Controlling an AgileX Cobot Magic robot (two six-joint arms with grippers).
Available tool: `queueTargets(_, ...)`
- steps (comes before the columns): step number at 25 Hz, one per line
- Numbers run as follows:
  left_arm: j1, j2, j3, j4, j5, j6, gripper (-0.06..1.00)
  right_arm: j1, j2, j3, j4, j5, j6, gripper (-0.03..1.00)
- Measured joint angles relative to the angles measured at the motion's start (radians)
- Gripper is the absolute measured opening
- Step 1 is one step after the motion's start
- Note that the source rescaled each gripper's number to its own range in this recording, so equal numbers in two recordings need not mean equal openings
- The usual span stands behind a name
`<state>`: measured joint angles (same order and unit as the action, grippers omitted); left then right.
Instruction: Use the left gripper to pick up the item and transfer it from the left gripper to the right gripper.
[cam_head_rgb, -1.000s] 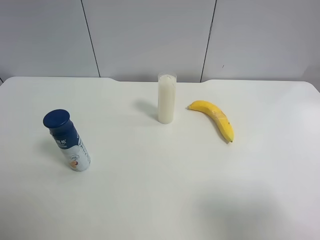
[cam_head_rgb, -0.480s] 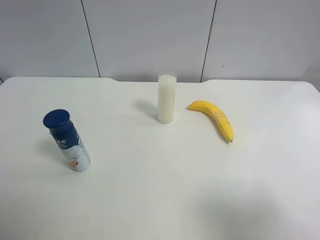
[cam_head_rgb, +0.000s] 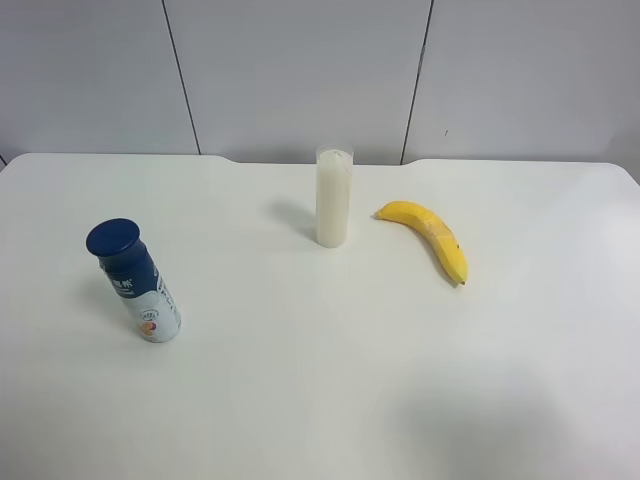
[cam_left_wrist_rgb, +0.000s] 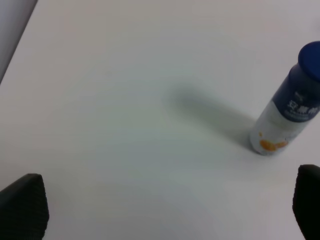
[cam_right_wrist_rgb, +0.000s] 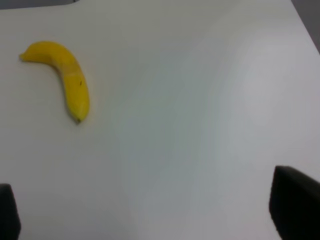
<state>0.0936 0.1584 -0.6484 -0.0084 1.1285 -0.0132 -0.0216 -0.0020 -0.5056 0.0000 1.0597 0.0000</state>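
Observation:
The item (cam_head_rgb: 135, 283), a bottle with a dark-blue cap, blue upper label and white base with an orange mark, stands on the white table (cam_head_rgb: 300, 390) at the exterior high view's left. It also shows in the left wrist view (cam_left_wrist_rgb: 287, 107), upright, ahead of the left gripper (cam_left_wrist_rgb: 165, 212) and off to one side. That gripper is open, its black fingertips (cam_left_wrist_rgb: 22, 207) far apart and nothing between them. The right gripper (cam_right_wrist_rgb: 150, 212) is open too, over bare table, holding nothing. Neither arm shows in the exterior high view.
A tall white translucent cylinder (cam_head_rgb: 333, 197) stands at the middle back of the table. A yellow banana (cam_head_rgb: 430, 235) lies to its right and also shows in the right wrist view (cam_right_wrist_rgb: 65, 80), well ahead of the right gripper. A grey panelled wall runs behind the table.
No object has moved. Only a faint shadow near the table's front edge shifts slightly.

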Motion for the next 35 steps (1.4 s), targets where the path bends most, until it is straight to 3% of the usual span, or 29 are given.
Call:
queueTargets(10, 0.000, 0.355, -0.241, 0.000, 0.083, 0.013, 1.00, 0.000, 0.000, 0.000, 0.000, 0.000, 0.000, 1.00)
queueTargets(13, -0.049, 0.458, -0.305, 0.008, 0.084, -0.004, 1.00, 0.000, 0.000, 0.000, 0.000, 0.000, 0.000, 1.00)
queueTargets(17, -0.101, 0.538, -0.331, 0.008, 0.088, -0.034, 1.00, 0.000, 0.000, 0.000, 0.000, 0.000, 0.000, 1.00)
queueTargets(30, -0.126, 0.720, -0.409, -0.064, 0.087, -0.081, 1.00, 0.000, 0.000, 0.000, 0.000, 0.000, 0.000, 1.00)
queueTargets(35, -0.180, 0.759, -0.410, -0.066, 0.087, -0.122, 1.00, 0.000, 0.000, 0.000, 0.000, 0.000, 0.000, 1.00)
